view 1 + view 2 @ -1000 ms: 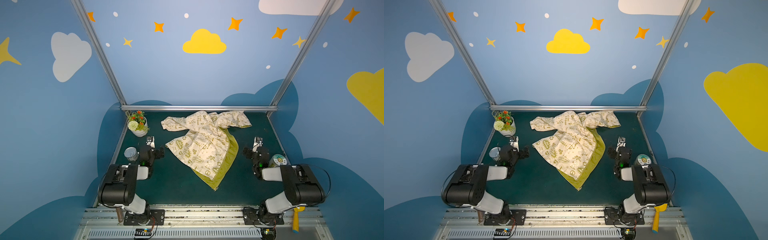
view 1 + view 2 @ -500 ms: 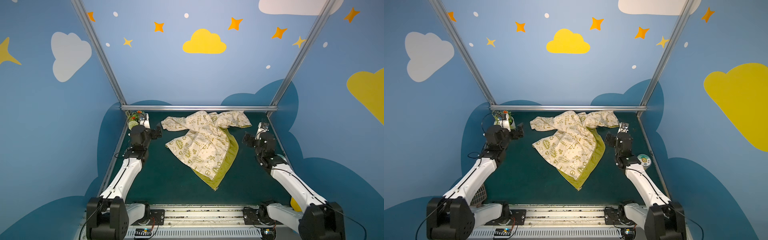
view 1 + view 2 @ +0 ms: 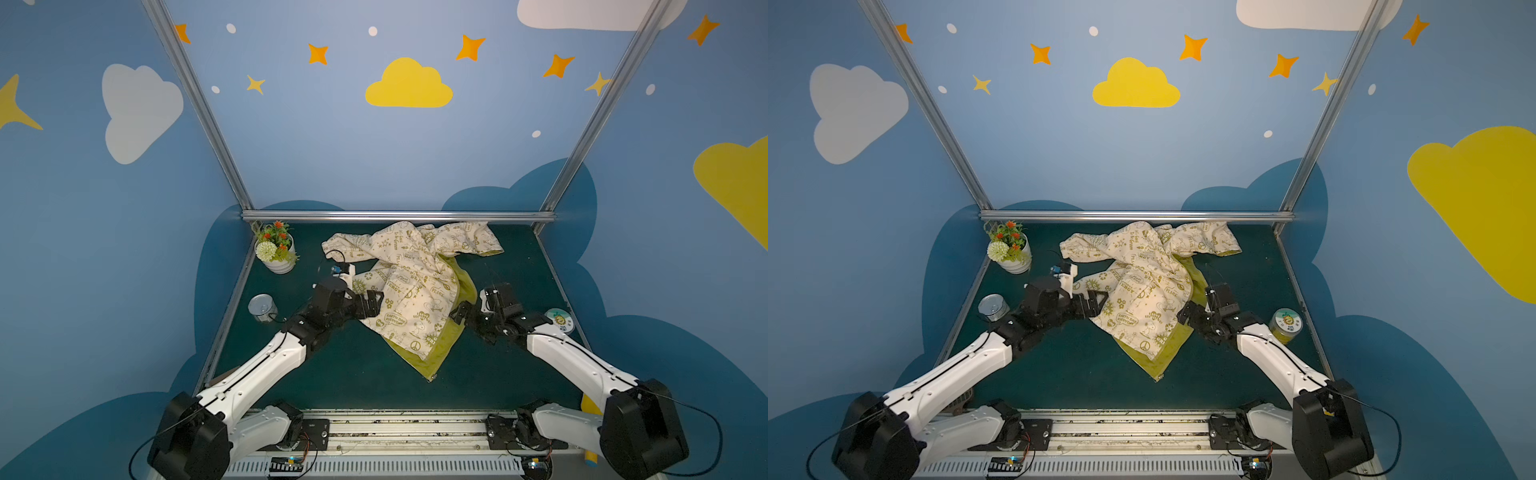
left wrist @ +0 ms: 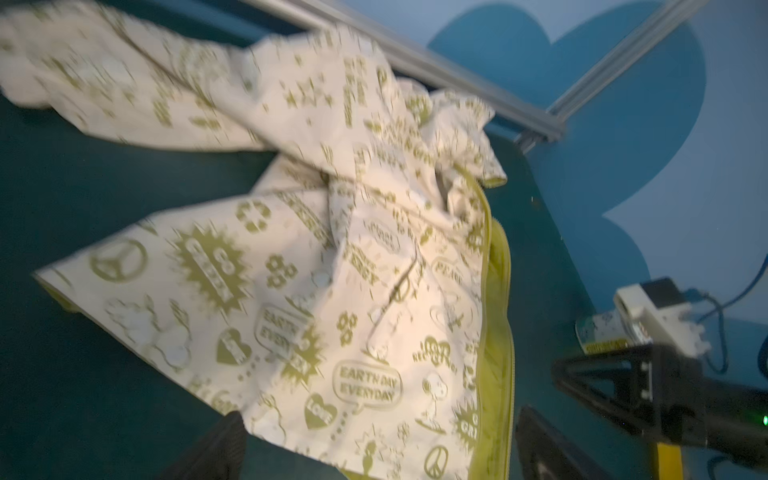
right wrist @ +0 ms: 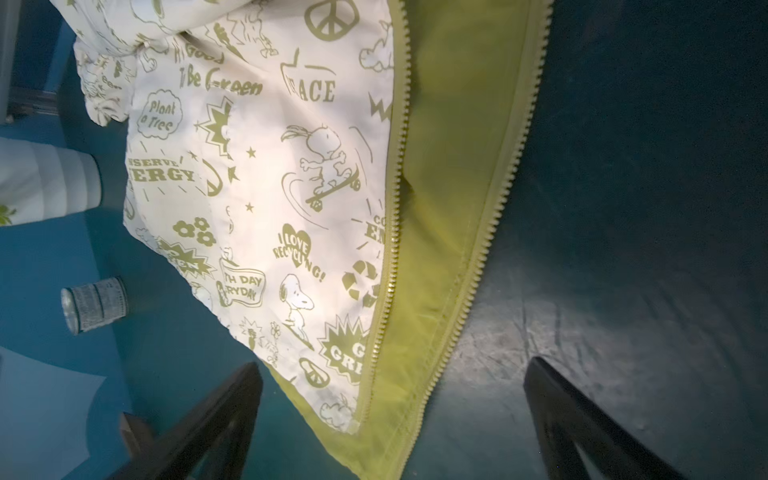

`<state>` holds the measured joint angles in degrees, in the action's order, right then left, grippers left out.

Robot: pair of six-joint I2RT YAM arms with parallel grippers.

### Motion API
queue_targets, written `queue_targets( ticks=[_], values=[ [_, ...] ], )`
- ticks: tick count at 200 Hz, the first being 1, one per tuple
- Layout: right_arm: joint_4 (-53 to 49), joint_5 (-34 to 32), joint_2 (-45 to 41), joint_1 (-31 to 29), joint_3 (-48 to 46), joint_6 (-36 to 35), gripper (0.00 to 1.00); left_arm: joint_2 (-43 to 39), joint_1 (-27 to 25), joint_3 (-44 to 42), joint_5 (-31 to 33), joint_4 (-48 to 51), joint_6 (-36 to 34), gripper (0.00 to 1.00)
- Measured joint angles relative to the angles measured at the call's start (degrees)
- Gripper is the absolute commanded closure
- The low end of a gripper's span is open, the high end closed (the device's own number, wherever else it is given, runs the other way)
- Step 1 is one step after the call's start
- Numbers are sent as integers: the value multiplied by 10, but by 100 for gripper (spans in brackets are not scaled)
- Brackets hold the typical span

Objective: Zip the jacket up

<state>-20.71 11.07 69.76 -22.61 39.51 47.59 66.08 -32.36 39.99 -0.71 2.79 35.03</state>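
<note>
Where my arms reach: both stretched forward, low over the green table.
Left claw: spread wide, at the jacket's left edge.
Right claw: spread wide, beside its unzipped front edge.

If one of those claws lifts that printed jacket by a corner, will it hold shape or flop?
Probably flop: the jacket lies crumpled in soft folds, so it looks thin and light. Its yellow-green lining looks smooth, so it may slip. The unjoined zipper halves would likely swing apart.
</note>
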Motion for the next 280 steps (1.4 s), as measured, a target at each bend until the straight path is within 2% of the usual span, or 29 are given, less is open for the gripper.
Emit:
queue_targets(
  ticks=[27,52,137,211,280],
  values=[
    [29,33,32,-1,0,28,1,51,-80,-20,17,-5,57,0],
    [50,53,57,-1,-1,40,1,74,-108,-32,21,-17,103,0],
    [136,111,156,-1,2,50,1,73,-110,-62,26,-59,182,0],
    [161,115,194,7,36,14,1,91,-110,-62,8,-76,208,0],
    [195,151,192,23,37,-5,1,119,-104,-61,-24,-94,227,0]
  ],
)
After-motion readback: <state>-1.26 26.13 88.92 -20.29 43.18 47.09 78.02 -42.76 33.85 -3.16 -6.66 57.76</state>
